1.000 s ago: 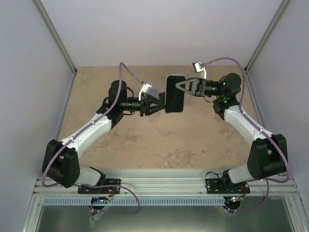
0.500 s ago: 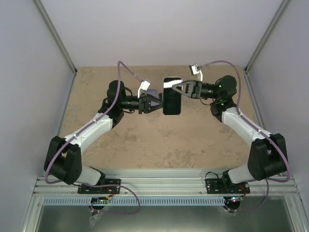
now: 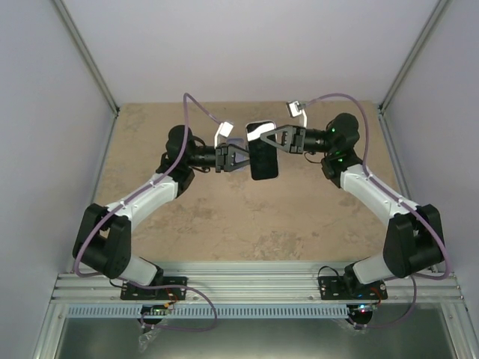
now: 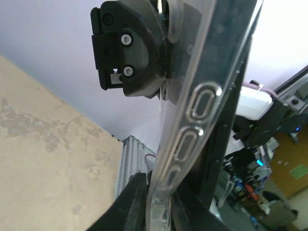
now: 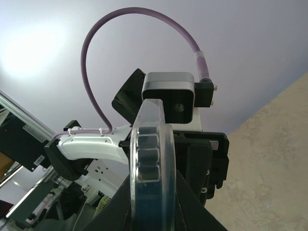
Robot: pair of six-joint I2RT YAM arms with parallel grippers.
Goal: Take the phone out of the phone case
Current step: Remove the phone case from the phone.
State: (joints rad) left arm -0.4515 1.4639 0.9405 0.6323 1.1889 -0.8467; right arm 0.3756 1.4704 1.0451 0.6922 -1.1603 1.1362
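Now, left pincer [image 3: 245, 158] and right pincer [image 3: 258, 137] each tight on the cased phone [image 3: 266, 166], off the table [image 3: 224, 217].

Tan mottled desk [image 3: 224, 217] fills centre of top view. Pale lilac back wall [image 3: 239, 45] across top; left wall [image 3: 37, 149], right wall [image 3: 449, 149] same colour. Metal post [image 3: 87, 56] slants upper left, second post [image 3: 410, 56] upper right. Ribbed metal rail [image 3: 254, 288] along bottom. Soft even light.

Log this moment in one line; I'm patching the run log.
left gripper: shut on phone case | right gripper: shut on phone case | phone: in case, above table | removal: not done
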